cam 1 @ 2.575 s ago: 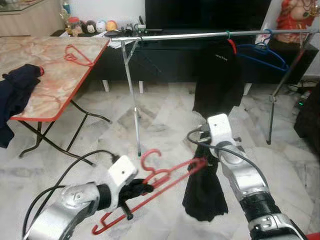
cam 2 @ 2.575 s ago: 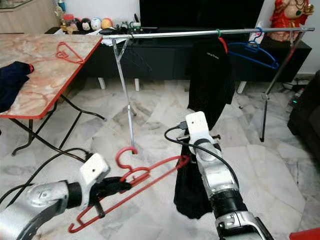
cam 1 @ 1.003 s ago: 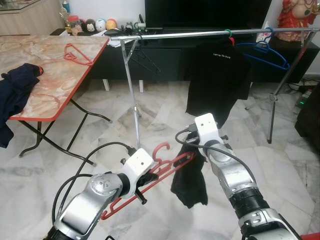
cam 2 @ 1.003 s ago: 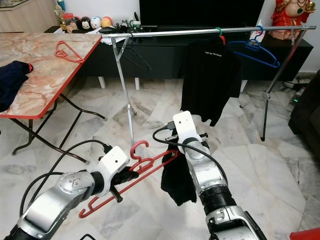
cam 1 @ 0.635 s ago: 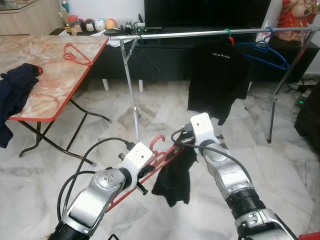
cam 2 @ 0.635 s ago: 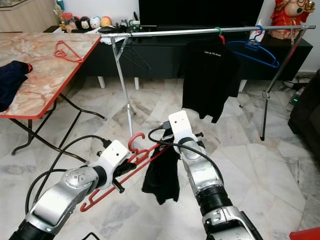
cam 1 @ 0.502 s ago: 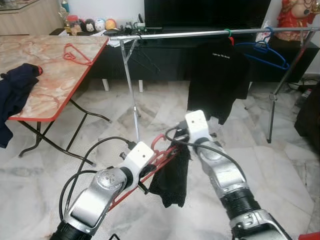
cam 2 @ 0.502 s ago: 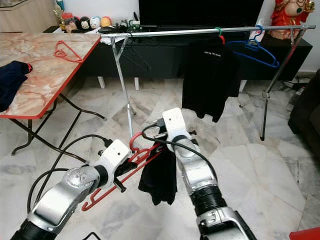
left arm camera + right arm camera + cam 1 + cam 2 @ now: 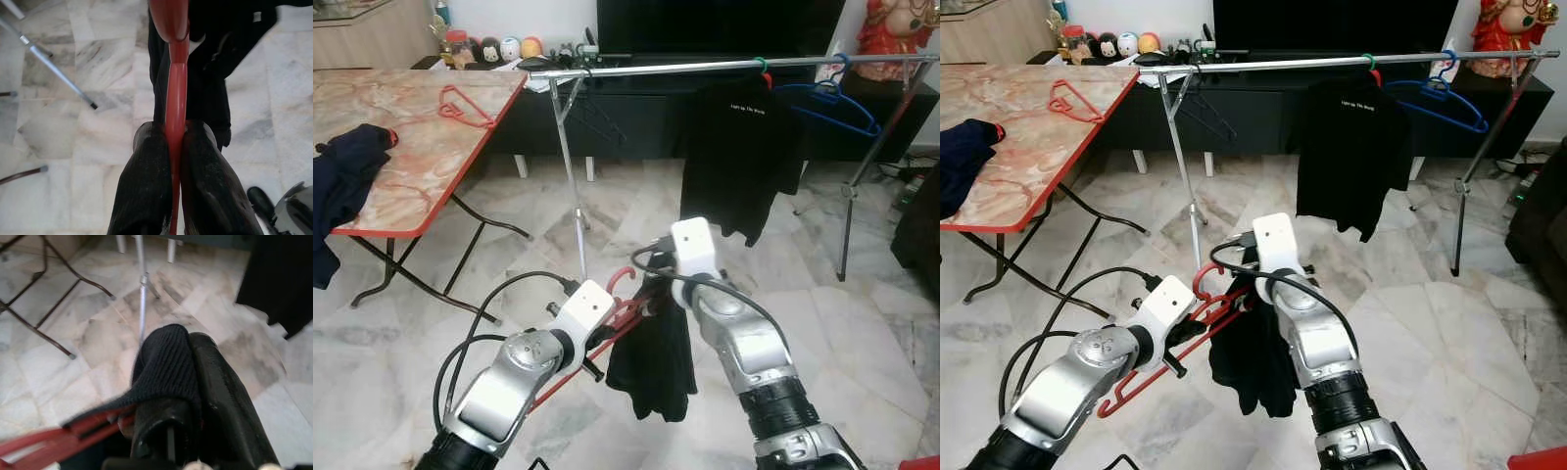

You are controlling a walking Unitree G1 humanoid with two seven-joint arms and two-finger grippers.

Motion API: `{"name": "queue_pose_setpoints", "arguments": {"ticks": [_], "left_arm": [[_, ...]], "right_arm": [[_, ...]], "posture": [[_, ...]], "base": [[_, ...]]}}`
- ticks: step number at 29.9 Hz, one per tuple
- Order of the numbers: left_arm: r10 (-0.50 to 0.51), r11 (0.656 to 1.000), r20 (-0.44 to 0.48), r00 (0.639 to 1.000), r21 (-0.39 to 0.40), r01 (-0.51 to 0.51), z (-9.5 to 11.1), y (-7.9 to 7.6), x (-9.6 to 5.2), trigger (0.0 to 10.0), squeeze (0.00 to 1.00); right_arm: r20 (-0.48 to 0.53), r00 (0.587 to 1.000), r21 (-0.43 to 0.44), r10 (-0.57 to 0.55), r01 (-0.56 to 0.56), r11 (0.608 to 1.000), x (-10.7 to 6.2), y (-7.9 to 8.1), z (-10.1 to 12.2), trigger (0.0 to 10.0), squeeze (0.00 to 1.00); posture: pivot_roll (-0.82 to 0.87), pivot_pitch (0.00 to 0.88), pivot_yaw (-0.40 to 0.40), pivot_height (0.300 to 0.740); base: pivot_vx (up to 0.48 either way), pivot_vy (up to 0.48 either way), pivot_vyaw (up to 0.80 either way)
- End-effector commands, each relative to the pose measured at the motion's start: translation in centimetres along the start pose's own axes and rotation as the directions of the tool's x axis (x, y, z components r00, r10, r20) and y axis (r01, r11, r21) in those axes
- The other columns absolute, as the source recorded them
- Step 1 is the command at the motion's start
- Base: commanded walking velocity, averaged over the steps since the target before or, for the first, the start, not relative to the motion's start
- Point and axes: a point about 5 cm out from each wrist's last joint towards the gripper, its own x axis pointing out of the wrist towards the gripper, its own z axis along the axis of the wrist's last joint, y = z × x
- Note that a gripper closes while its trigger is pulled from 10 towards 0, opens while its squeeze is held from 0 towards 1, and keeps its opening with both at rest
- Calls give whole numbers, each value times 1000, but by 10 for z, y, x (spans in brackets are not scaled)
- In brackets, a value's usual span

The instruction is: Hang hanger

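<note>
My left gripper (image 9: pixel 174 129) is shut on the upper arm of a red hanger (image 9: pixel 612 321), held low in front of me with its hook (image 9: pixel 623 276) pointing up. A black garment (image 9: pixel 656 354) hangs from the hanger's upper arm, right beside the left gripper. Near the hook, my right gripper (image 9: pixel 190 340) is shut on a fold of that garment, and the knit cloth wraps over one finger (image 9: pixel 166 357). The silver clothes rail (image 9: pixel 705 67) stands well beyond both grippers, across the marble floor.
A black T-shirt (image 9: pixel 739 147), a blue hanger (image 9: pixel 827 103) and a thin black hanger (image 9: pixel 597 117) hang on the rail. At the left, a marble-topped folding table (image 9: pixel 421 166) bears another red hanger (image 9: pixel 465 106) and a navy garment (image 9: pixel 342 186). A dark TV cabinet runs behind the rail.
The right gripper has drawn the black garment left along the hanger, toward the hook and the left gripper. The hanger has come closer to the rail.
</note>
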Motion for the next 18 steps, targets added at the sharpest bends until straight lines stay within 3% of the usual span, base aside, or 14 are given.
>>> {"name": "queue_pose_setpoints", "arguments": {"ticks": [1,9,13,18], "left_arm": [[45,999,2,999,2,-45,4,9,-2,10000,0],[59,998,-11,998,12,-59,2,11,-3,10000,0],[58,998,8,998,12,-58,5,11,-3,10000,0],[58,998,53,997,1,-58,11,10,-2,10000,0]], "right_arm": [[20,999,9,-30,30,1000,-2,-3,7,10000,0],[9,1000,-54,-12,13,998,-3,3,6,10000,0],[-6,994,-83,110,-110,990,-6,19,4,10000,0],[-12,985,-62,173,-174,983,-9,28,5,10000,0]], "posture": [[-15,0,12,740],[-8,0,9,740],[-9,0,10,740],[-9,0,10,740]], "base": [[0,0,0],[0,0,0],[0,0,0],[0,0,0]]}}
